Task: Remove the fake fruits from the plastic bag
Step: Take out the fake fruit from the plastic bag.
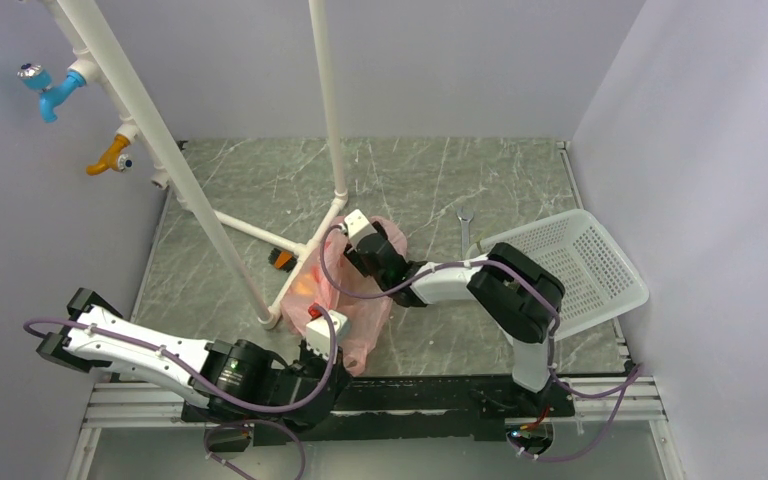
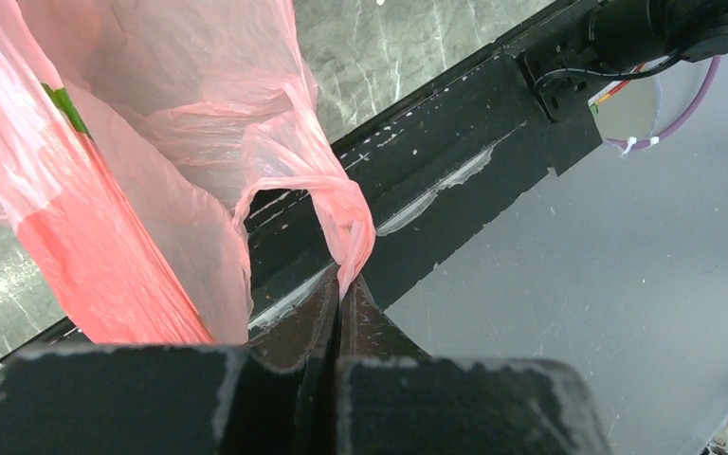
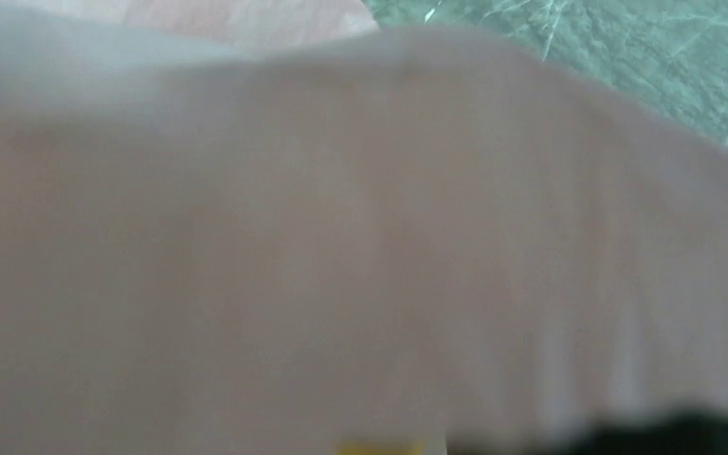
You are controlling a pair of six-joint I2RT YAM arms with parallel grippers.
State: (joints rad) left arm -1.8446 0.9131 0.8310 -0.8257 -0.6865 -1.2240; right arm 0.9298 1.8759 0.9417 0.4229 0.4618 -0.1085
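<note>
The pink plastic bag (image 1: 360, 305) stands crumpled in the middle of the table, against the foot of a white pipe frame. An orange glow of fake fruit (image 1: 305, 286) shows through its left side. My left gripper (image 2: 344, 284) is shut on the bag's twisted loop handle (image 2: 341, 213) and holds it over the near edge; from above it sits at the bag's near end (image 1: 338, 345). My right gripper (image 1: 352, 262) is pushed into the bag's far end, its fingers hidden by the film. The right wrist view is filled by blurred pink plastic (image 3: 360, 237), with a yellow sliver (image 3: 379, 447) at the bottom.
A white pipe frame (image 1: 260, 232) crosses the table's left half, with a small orange-and-black brush (image 1: 282, 260) beside it. A tilted white mesh basket (image 1: 585, 262) stands at the right, with a wrench (image 1: 463, 228) lying just left of it. Blue and orange taps (image 1: 55, 90) hang on the pipe frame.
</note>
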